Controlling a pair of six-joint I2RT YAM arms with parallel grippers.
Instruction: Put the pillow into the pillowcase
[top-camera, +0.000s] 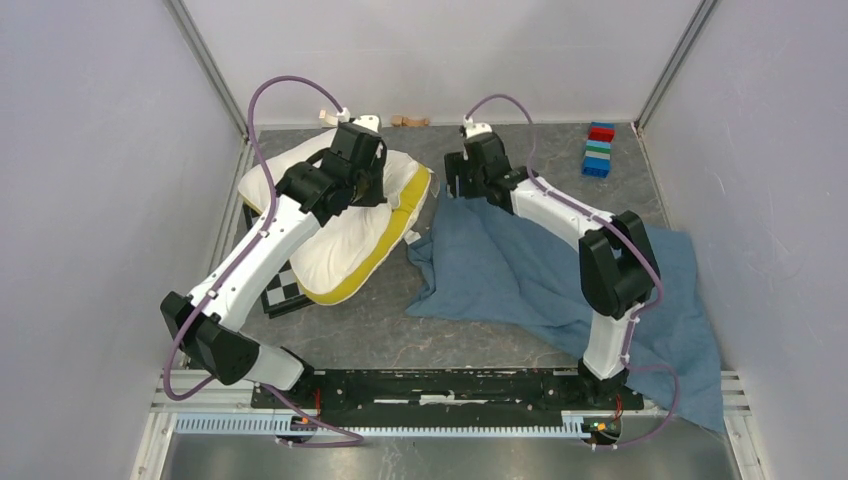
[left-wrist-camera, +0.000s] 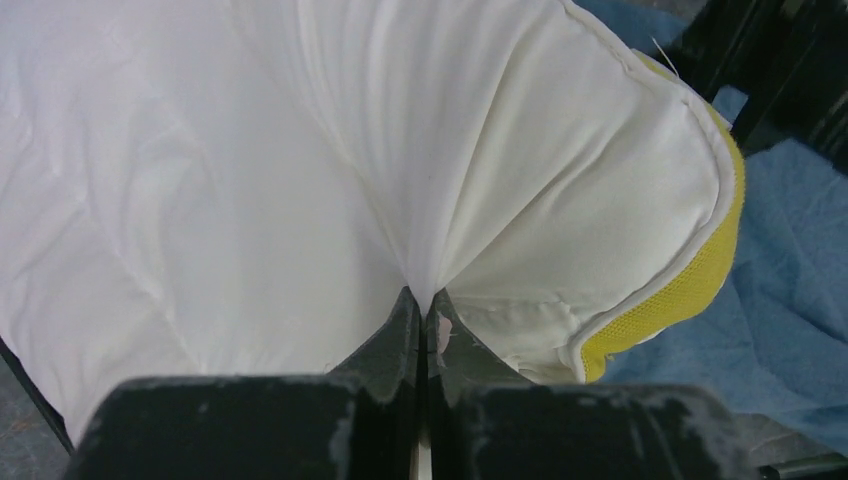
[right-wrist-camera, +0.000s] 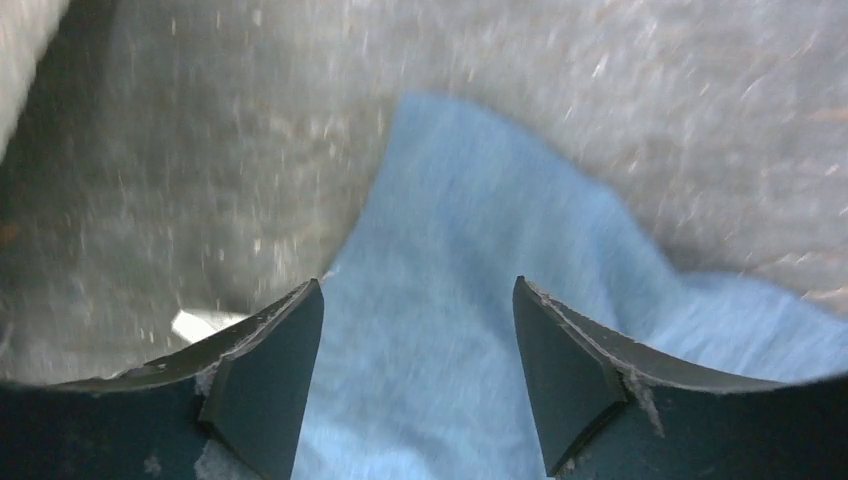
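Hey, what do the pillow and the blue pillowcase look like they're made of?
The pillow: smooth matte white woven cloth, probably cotton, puckering where pinched; its yellow band looks like coarser mesh knit. The pillowcase: matte dusty-blue fabric, slightly fuzzy and wrinkled, perhaps brushed cotton.

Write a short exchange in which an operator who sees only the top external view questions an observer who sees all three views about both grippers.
Operator: Is the left gripper holding the pillow? I cannot tell from above.
Observer: Yes, it is shut on a pinched fold of the pillow's white fabric.
Operator: And the right gripper?
Observer: It is open, with its jaws apart over a corner of the pillowcase, not closed on it.
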